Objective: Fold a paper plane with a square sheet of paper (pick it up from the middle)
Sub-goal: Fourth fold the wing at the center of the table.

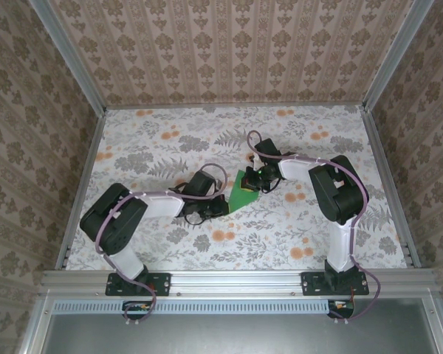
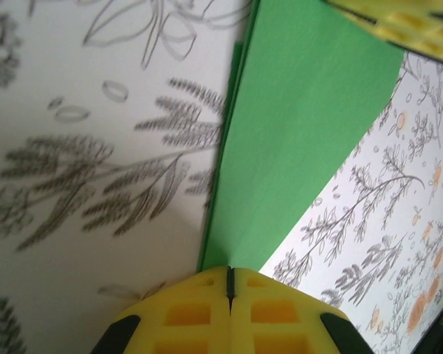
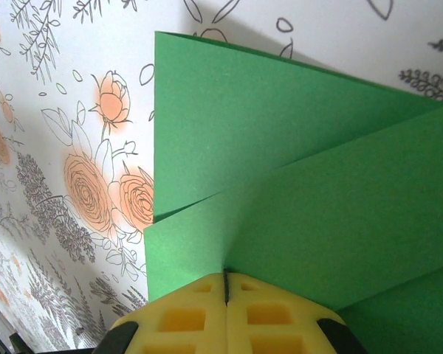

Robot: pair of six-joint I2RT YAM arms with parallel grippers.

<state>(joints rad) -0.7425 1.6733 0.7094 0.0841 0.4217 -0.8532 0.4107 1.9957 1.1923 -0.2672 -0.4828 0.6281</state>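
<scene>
- Looking down from the overhead view, we see the green paper (image 1: 242, 195) just right of the frame's middle, over the flowered table (image 1: 170, 140). It is creased into a smaller, pointed shape, and we cannot tell whether it lies flat or is raised a little
- We find the left gripper (image 1: 220, 206) at the lower left tip of the green paper and the right gripper (image 1: 255, 181) at its upper right edge, so the sheet sits between the two
- In the left wrist view, the left gripper's yellow fingers (image 2: 188, 313) sit at the bottom centre, pressed together with only a thin dark seam between them. The narrow end of the green paper (image 2: 295, 125) runs into that seam, so we read it as pinched there
- From that point the sheet widens toward the upper right of the frame, where a yellow finger of the right gripper (image 2: 399, 18) lies over it
- In the right wrist view, the fingers (image 3: 266, 317) at the bottom centre are closed tight on the lower edge of the green paper (image 3: 280, 133). Its overlapping folded flaps spread across the middle and right of the frame, with orange printed roses on the table to the left
</scene>
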